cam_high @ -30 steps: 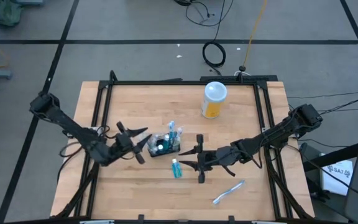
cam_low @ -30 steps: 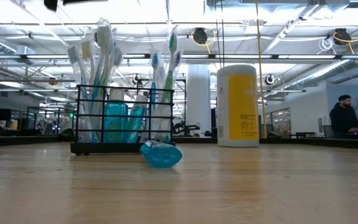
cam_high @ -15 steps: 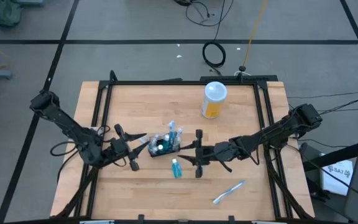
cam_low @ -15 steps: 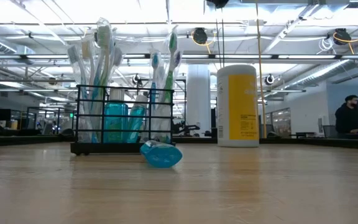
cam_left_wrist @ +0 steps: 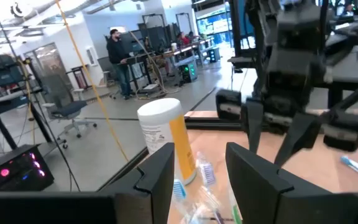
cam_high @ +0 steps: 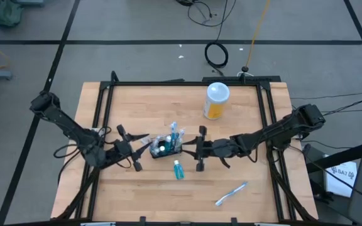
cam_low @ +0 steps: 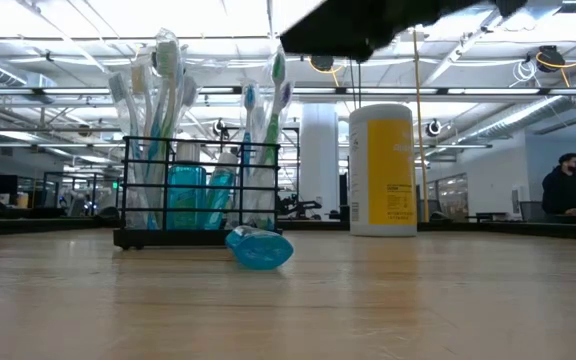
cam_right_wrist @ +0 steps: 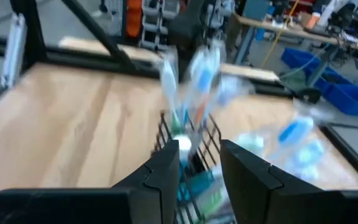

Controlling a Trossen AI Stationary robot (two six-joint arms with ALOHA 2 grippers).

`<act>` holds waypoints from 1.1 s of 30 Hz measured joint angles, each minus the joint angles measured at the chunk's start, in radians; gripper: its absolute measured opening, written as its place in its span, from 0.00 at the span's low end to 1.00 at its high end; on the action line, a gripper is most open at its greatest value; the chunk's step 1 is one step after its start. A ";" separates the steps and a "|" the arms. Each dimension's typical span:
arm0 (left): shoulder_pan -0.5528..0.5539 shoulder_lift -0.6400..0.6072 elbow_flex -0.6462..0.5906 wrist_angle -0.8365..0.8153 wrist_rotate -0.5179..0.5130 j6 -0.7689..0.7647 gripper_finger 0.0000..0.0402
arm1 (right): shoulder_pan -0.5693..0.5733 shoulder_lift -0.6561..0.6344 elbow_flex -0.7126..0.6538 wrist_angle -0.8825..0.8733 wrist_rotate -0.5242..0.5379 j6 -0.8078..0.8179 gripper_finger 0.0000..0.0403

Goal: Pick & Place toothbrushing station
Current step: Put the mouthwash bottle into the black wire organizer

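Observation:
The black wire basket point(cam_high: 166, 146) stands on the table near its middle, holding several blue-and-white toothbrushes point(cam_low: 163, 120) and teal tubes point(cam_low: 188, 195) upright. One teal tube point(cam_high: 178, 169) lies on the table just in front of the basket and also shows in the low view point(cam_low: 259, 248). One toothbrush point(cam_high: 231, 193) lies apart near the front right. My left gripper point(cam_high: 141, 150) is open just left of the basket. My right gripper point(cam_high: 191, 149) is open just right of it, and the basket point(cam_right_wrist: 188, 155) shows straight ahead between its fingers.
A yellow-and-white canister point(cam_high: 217, 100) stands at the back right of the basket and also shows in the low view point(cam_low: 382, 170). A black frame point(cam_high: 181, 82) runs around the table's edges. People show in the room beyond the table.
My right gripper has gone toward the table's far edge and closer to the basket's right end, and now shows at the top of the low view. My left gripper has moved a little toward the table's front. The basket, the tube and the loose toothbrush have stayed put.

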 joint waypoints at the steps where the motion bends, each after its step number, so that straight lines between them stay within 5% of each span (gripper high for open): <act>1: 0.006 0.000 0.000 0.000 0.000 -0.012 0.38 | -0.005 0.000 -0.010 -0.001 -0.003 0.000 0.28; 9: 0.090 0.000 0.000 0.001 0.155 -0.073 0.38 | -0.030 0.032 -0.041 0.127 -0.345 0.002 0.28; 14: 0.143 0.001 0.000 0.004 0.269 -0.121 0.38 | 0.002 0.110 -0.024 0.312 -0.413 0.033 0.28; 20: 0.187 0.001 0.000 0.015 0.430 -0.115 0.38 | 0.070 0.198 0.128 0.202 -0.338 0.020 0.28; 25: 0.201 0.001 0.000 0.041 0.445 -0.112 0.38 | 0.119 0.270 0.295 0.024 -0.219 0.036 0.28; 33: 0.204 0.001 0.000 0.033 0.465 -0.036 0.38 | 0.185 0.342 0.328 -0.150 -0.181 0.342 0.28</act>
